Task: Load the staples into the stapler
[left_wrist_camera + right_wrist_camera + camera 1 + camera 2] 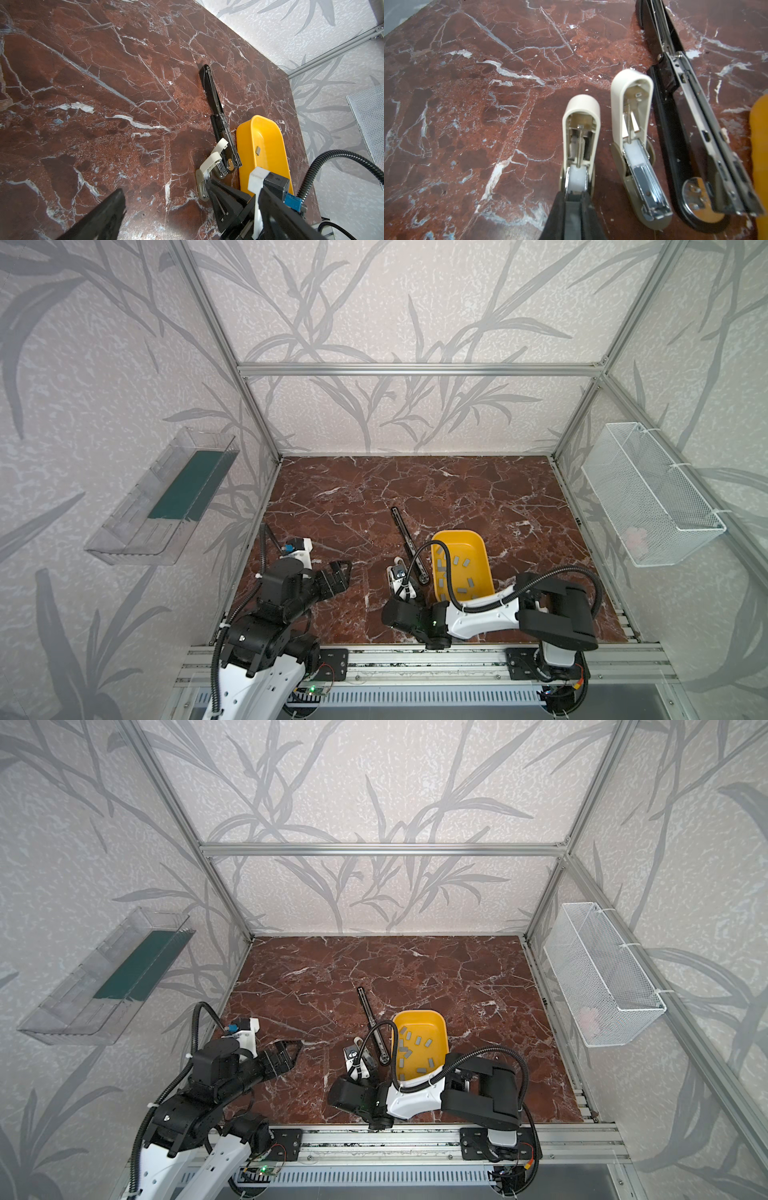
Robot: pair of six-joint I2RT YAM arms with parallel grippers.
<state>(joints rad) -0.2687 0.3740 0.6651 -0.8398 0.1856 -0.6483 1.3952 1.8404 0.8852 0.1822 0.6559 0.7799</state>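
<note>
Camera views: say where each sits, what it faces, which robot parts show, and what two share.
Top views: above the arm bases, looking down on the table, left arm and right arm.
Left wrist: on the left arm, facing the black stapler and yellow tray; both gripper fingers show.
Right wrist: on the right arm, looking along the right gripper, shut on a cream mini stapler.
Both wrist views share the black stapler.

Overhead stereo pair, close wrist views

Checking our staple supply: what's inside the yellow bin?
Loose grey staples lie scattered on the floor of the yellow bin. The right arm covers its near end, so anything there is hidden.
</note>
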